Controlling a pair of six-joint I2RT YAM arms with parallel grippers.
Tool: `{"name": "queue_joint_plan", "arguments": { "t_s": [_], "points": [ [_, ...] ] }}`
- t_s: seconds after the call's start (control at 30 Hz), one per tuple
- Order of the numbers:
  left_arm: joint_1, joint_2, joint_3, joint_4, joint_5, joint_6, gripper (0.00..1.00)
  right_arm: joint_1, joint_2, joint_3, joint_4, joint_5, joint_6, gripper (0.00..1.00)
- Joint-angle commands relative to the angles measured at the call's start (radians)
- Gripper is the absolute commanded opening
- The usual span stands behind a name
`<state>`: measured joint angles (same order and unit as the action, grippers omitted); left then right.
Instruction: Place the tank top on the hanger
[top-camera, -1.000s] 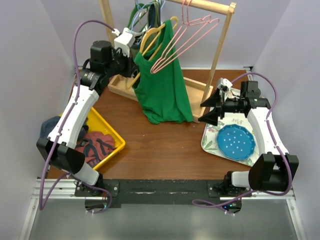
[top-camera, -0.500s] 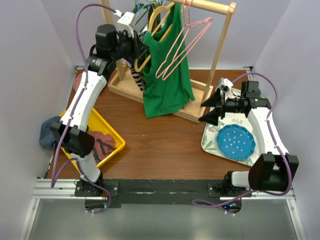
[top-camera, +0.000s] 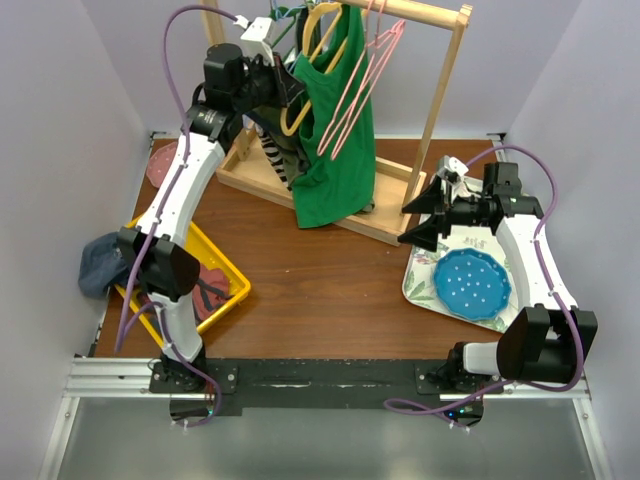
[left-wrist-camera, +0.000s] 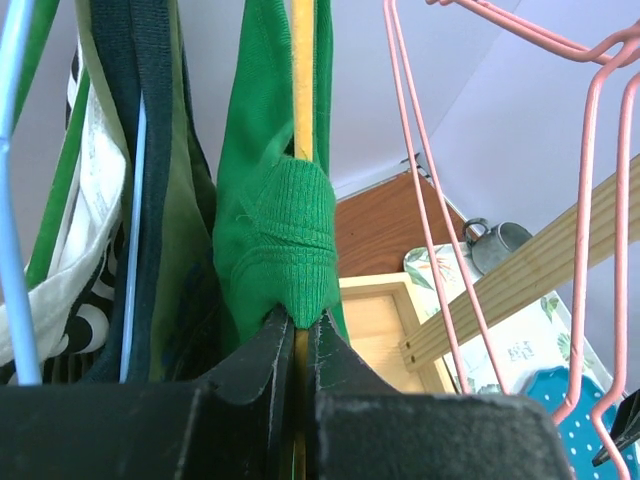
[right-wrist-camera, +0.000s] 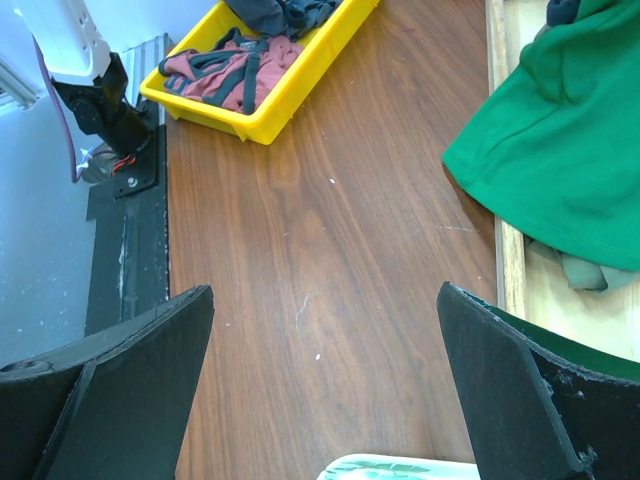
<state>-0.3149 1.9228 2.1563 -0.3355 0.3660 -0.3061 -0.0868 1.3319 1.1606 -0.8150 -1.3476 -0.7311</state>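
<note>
The bright green tank top (top-camera: 340, 150) hangs from the yellow hanger (top-camera: 287, 122) up by the wooden rack's rod. My left gripper (top-camera: 285, 90) is raised there. In the left wrist view its jaws (left-wrist-camera: 297, 325) are shut on the hanger's wire (left-wrist-camera: 303, 90), with a green strap (left-wrist-camera: 285, 230) draped over the wire just above the tips. My right gripper (top-camera: 420, 222) stands open well above the table, nothing between its fingers (right-wrist-camera: 325, 295). The top's hem (right-wrist-camera: 560, 170) shows to its upper right.
The wooden rack (top-camera: 440, 110) has a box base (top-camera: 250, 175) and carries pink hangers (top-camera: 355, 90) and other garments (left-wrist-camera: 150, 200). A yellow bin (top-camera: 225, 270) of clothes sits near left. A floral tray (top-camera: 420, 275) with a blue plate (top-camera: 472, 283) lies right.
My left arm has lifted the hanger and tank top up and to the right, beside the pink hangers. The right arm has not moved.
</note>
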Motion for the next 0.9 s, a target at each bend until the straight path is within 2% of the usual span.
{"name": "queue_joint_plan", "arguments": {
  "t_s": [0.0,0.03,0.07,0.13,0.17,0.3,0.37,0.43,0.6,0.7,0.77,0.87],
  "points": [
    [-0.009,-0.040,0.040,0.109,-0.024,-0.008,0.20,-0.008,-0.022,0.002,-0.021,-0.036,-0.031,0.99],
    [-0.009,-0.054,0.021,0.108,-0.025,-0.007,0.25,-0.008,-0.022,0.004,-0.024,-0.035,-0.034,0.99],
    [-0.009,-0.067,0.008,0.110,-0.029,-0.002,0.35,-0.010,-0.022,0.004,-0.026,-0.035,-0.040,0.99],
    [-0.009,-0.114,-0.022,0.110,-0.041,0.001,0.44,-0.010,-0.022,0.007,-0.033,-0.028,-0.048,0.99],
    [-0.009,-0.149,-0.033,0.108,-0.041,0.005,0.51,-0.010,-0.022,0.008,-0.039,-0.022,-0.062,0.99],
    [-0.007,-0.258,-0.104,0.113,-0.044,0.021,0.64,-0.016,-0.020,0.019,-0.088,-0.004,-0.108,0.99],
    [-0.007,-0.353,-0.194,0.130,-0.056,0.038,0.71,-0.022,-0.023,0.027,-0.102,0.001,-0.129,0.99],
    [-0.007,-0.431,-0.330,0.151,-0.079,0.053,0.75,-0.031,-0.033,0.028,-0.105,0.016,-0.133,0.99],
    [-0.001,-0.750,-0.681,0.193,-0.171,0.113,0.87,-0.076,-0.069,0.044,-0.084,0.065,-0.107,0.99],
    [0.000,-0.948,-0.870,0.184,-0.237,0.125,0.93,-0.099,-0.146,0.013,0.115,0.165,0.094,0.99],
    [0.002,-1.089,-0.953,0.155,-0.269,0.127,0.95,-0.102,-0.215,-0.019,0.242,0.284,0.217,0.99],
    [0.000,-1.247,-1.085,0.064,-0.343,0.125,0.96,-0.103,-0.241,0.008,0.243,0.417,0.297,0.99]
  ]
}}
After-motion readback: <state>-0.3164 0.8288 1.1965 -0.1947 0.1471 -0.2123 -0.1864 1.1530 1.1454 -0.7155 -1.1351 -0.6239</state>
